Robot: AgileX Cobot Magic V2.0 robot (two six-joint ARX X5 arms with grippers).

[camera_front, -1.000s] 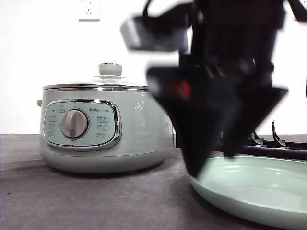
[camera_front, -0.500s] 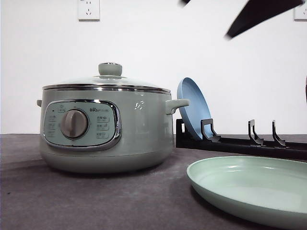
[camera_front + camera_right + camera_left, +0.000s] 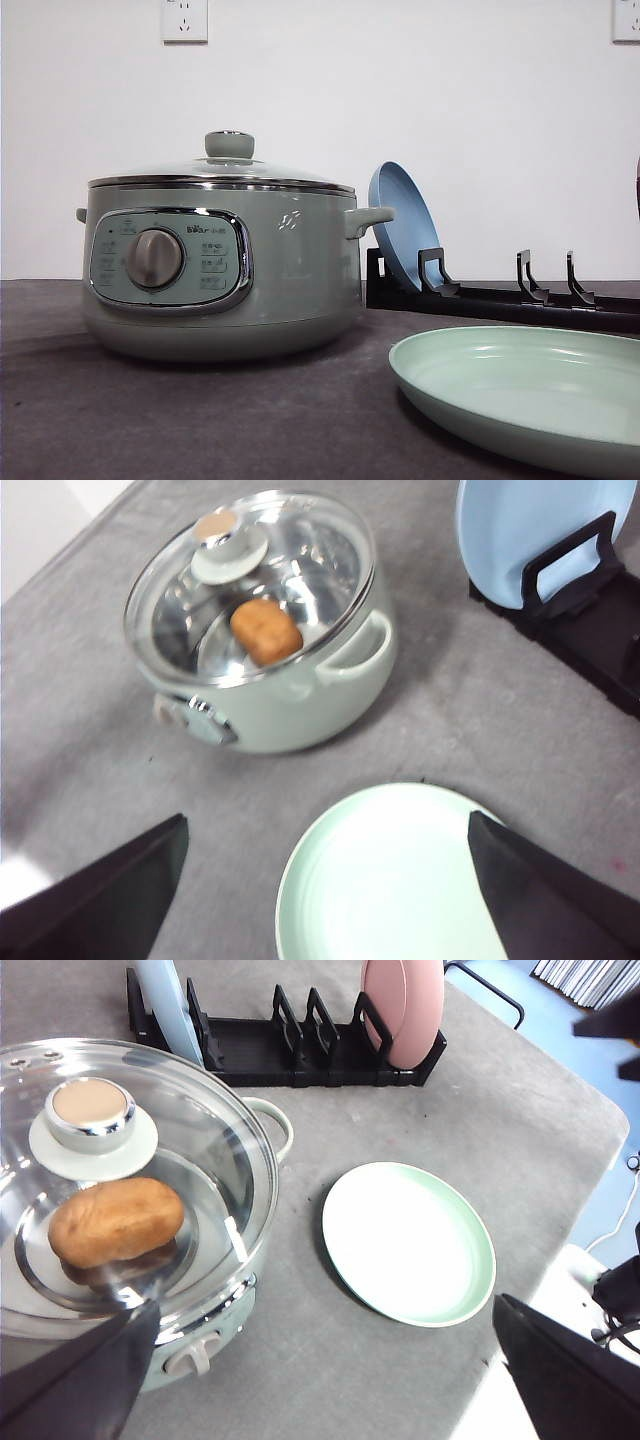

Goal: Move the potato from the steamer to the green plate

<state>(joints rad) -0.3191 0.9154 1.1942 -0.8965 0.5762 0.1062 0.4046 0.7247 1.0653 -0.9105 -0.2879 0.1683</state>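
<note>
The steamer stands on the grey table with its knobbed glass lid on. Through the glass I see the orange-brown potato lying inside, also visible as the potato from the right wrist. The green plate lies bare on the table just right of the steamer. My left gripper hovers high over the steamer's front edge and the plate, open and holding nothing. My right gripper hangs high above the plate, open and holding nothing.
A black dish rack runs along the back of the table behind the plate. A blue plate leans in it beside the steamer's handle, and a pink plate stands at its far end. The table edge lies beyond the plate.
A dark arm and gripper that blocked the front view over the green plate have risen up and out of the top of that view. Steamer and plate have not moved.
</note>
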